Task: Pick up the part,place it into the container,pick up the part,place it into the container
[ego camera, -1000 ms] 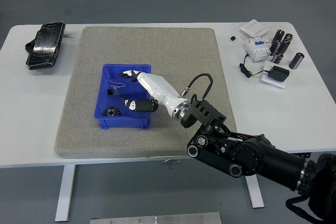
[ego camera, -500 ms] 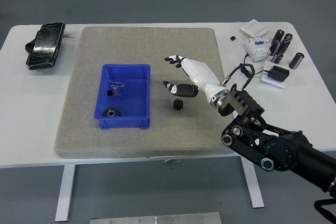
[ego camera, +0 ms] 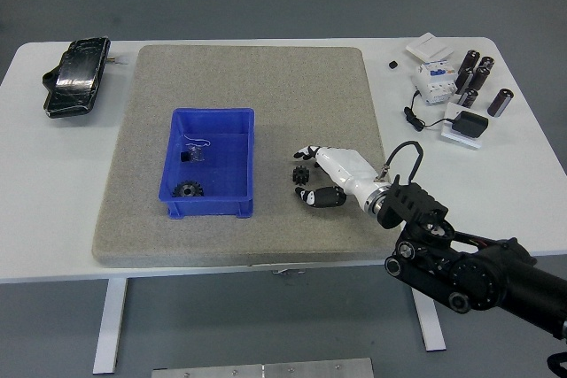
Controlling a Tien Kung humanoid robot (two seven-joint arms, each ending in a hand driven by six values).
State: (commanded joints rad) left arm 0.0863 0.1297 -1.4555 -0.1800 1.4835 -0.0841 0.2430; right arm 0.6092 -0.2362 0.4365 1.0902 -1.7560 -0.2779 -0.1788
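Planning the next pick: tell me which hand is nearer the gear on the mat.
Right. The right hand is at the gear, fingers either side of it, open. The left hand is out of view.

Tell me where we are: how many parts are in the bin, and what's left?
One black gear and a small clear part lie in the blue container. The right hand is low on the mat, fingers open around the second small gear, not yet gripping. Left: grasp it, carry it over, drop it in.
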